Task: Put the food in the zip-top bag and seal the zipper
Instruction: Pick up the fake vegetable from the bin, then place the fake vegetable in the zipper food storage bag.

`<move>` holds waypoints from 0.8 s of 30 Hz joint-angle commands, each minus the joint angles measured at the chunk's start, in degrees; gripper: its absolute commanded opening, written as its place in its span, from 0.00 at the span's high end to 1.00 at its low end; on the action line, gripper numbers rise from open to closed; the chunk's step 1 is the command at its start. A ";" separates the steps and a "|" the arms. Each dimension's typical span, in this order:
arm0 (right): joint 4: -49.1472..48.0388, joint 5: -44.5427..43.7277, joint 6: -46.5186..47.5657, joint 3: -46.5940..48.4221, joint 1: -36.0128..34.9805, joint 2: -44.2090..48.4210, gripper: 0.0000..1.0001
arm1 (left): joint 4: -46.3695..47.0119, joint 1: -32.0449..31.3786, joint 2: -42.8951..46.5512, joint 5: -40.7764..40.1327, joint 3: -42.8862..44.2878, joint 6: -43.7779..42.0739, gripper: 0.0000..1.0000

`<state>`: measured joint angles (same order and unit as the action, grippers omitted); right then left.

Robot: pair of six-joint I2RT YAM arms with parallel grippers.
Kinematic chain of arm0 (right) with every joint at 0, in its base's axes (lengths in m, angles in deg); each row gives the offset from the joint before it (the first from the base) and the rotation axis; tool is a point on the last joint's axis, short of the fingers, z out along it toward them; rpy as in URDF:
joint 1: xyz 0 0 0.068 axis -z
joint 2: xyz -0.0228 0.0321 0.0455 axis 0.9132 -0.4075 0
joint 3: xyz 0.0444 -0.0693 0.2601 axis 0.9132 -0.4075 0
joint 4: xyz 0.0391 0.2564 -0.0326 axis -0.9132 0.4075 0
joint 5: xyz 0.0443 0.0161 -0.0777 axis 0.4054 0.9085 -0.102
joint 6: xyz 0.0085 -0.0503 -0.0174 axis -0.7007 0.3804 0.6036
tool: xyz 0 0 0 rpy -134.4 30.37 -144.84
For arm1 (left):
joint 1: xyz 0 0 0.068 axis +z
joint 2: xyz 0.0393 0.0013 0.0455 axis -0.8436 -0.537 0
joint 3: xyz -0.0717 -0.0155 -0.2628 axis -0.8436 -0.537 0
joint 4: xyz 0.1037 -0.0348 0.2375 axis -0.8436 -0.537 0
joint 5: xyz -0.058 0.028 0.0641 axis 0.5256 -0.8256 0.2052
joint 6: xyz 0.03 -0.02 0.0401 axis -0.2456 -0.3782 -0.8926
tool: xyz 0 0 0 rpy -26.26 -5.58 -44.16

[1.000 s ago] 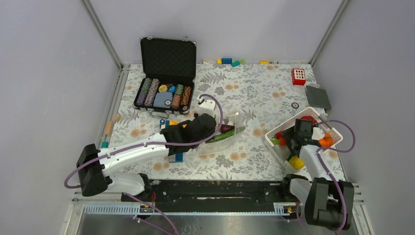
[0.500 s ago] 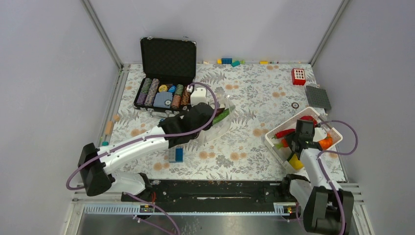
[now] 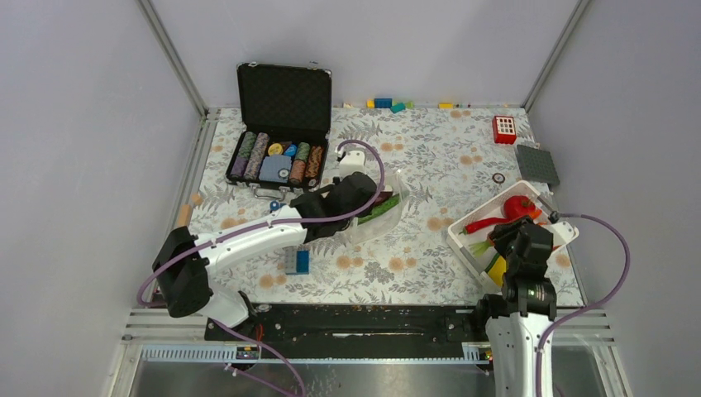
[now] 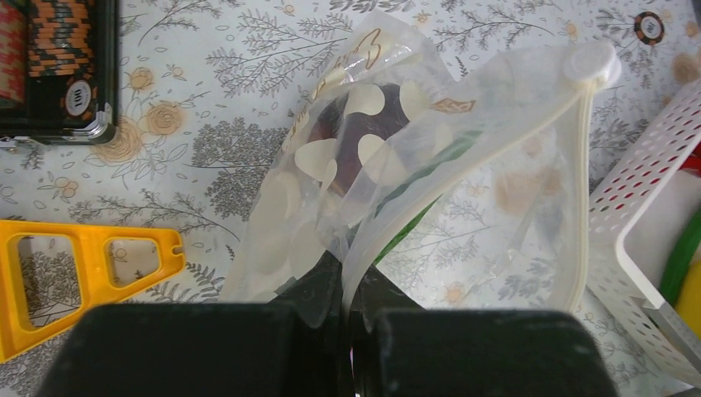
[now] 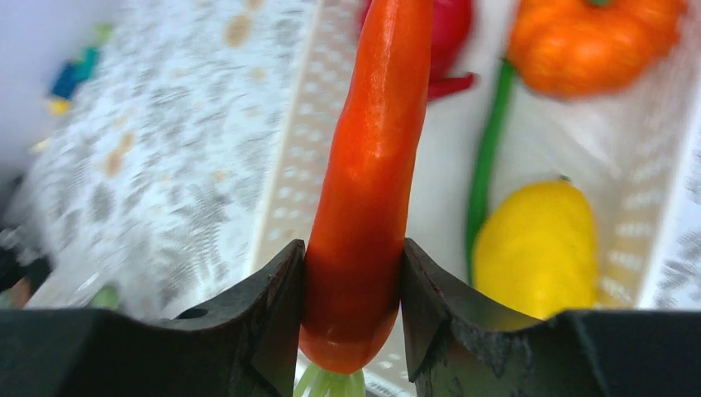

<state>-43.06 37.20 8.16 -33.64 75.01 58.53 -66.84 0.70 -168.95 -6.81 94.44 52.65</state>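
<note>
Orange carrot (image 5: 372, 149) sits clamped in the right claw (image 5: 351, 265), basket (image 5: 291, 165) just beyond its tips; the left claw (image 4: 343, 289) is pinched shut on an edge of the zip-top bag (image 4: 504, 198). Best hold the mouth spread, feeding tip-first.

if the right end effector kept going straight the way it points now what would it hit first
Probably the white basket itself: the carrot clamped in the right end effector aims at it. Depth is unclear.
</note>
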 commanded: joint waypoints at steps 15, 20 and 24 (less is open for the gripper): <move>-53.27 42.25 -7.41 -1.15 -20.37 -4.02 0.85 | 5.09 0.43 1.17 5.41 1.59 5.10 1.00; -57.15 22.11 3.22 1.93 -40.03 -15.44 0.85 | 4.91 0.37 2.37 6.15 0.93 8.71 1.00; -66.03 17.58 6.49 3.15 -45.45 -26.22 0.85 | 3.75 0.38 3.27 6.71 0.47 10.69 1.00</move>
<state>-97.33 66.29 8.10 -33.32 33.55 40.17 -64.89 0.81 -168.85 -1.28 94.57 59.84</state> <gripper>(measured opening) 0.476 0.009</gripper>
